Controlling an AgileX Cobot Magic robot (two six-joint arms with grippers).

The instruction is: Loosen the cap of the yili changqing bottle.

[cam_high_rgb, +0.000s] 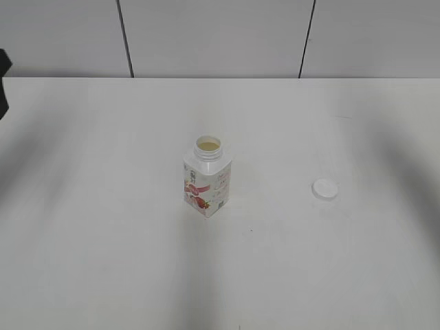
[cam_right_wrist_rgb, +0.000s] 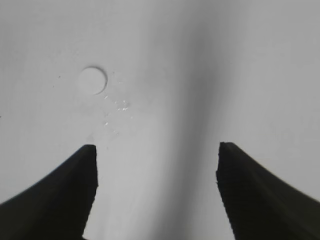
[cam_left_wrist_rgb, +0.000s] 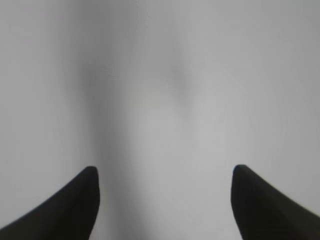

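Note:
The yili changqing bottle (cam_high_rgb: 207,184) stands upright in the middle of the white table, its neck open with pale liquid showing inside. The white cap (cam_high_rgb: 324,189) lies flat on the table to the bottle's right, apart from it. It also shows in the right wrist view (cam_right_wrist_rgb: 93,80), far from the jaws. My left gripper (cam_left_wrist_rgb: 165,172) is open and empty over bare table. My right gripper (cam_right_wrist_rgb: 156,150) is open and empty above the table. Only part of my left gripper shows in the exterior view.
The white table (cam_high_rgb: 103,261) runs back to a grey panelled wall (cam_high_rgb: 220,34). Part of my left gripper shows at the far left edge. A few small droplets (cam_right_wrist_rgb: 117,107) lie on the table near the cap.

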